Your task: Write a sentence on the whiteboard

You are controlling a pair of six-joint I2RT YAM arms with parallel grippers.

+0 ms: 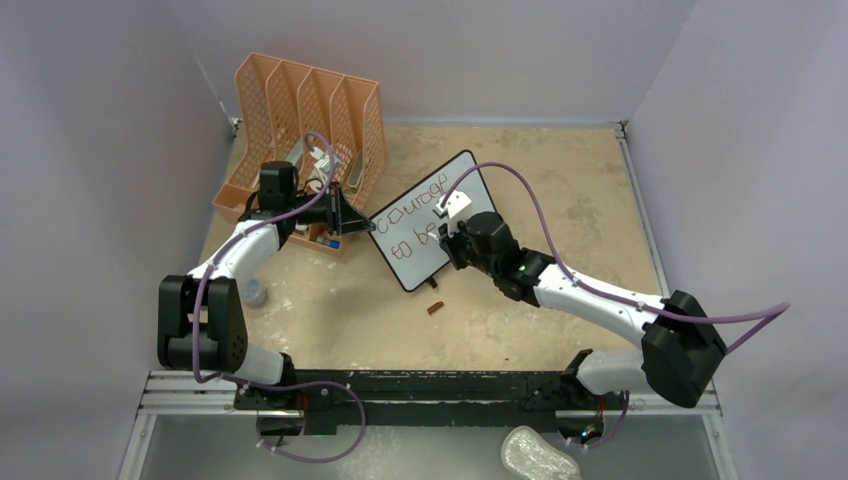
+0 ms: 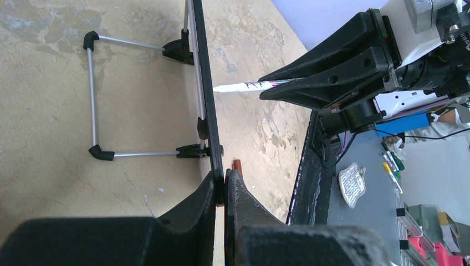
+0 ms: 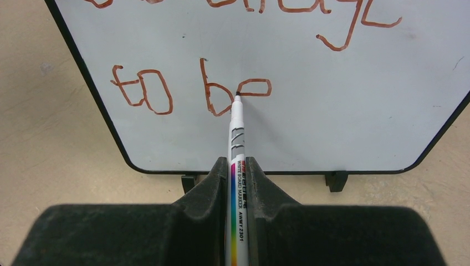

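holding the whiteboard (image 1: pixel 418 272) by its edge: left gripper (image 2: pixel 223 183), fingers pinched together on the thin black frame, no gap visible beyond the frame itself. the board stands upright on the desk (image 1: pixel 560 200), around the middle and a bit toward the far left corner, turned diagonal to the desk edges. its left end sits just beside the near right corner of the orange file organizer (image 1: pixel 300 110), which is at the far left. in the left wrist view the board shows edge-on, with a wire stand (image 2: pixel 93 94) folded out behind it and resting on the desk.

right gripper (image 3: pixel 237 166) is clamped on a white marker (image 3: pixel 236 133) with a rainbow stripe on the barrel. the marker runs straight out between the fingers and its tip touches the board face.

the sentence (image 3: pixel 207 94) is on the board in reddish-brown ink, in two lines. the top line reads "courage" in the top view and is cut off at the top in the right wrist view. the second line reads "to be". the marker tip sits at the left end of the loop of the "e". the rest of the second line, to the right of that, is bare white.

a small reddish-brown cap (image 1: pixel 434 308) lies on the desk just in front of the board's near corner, apart from both grippers.
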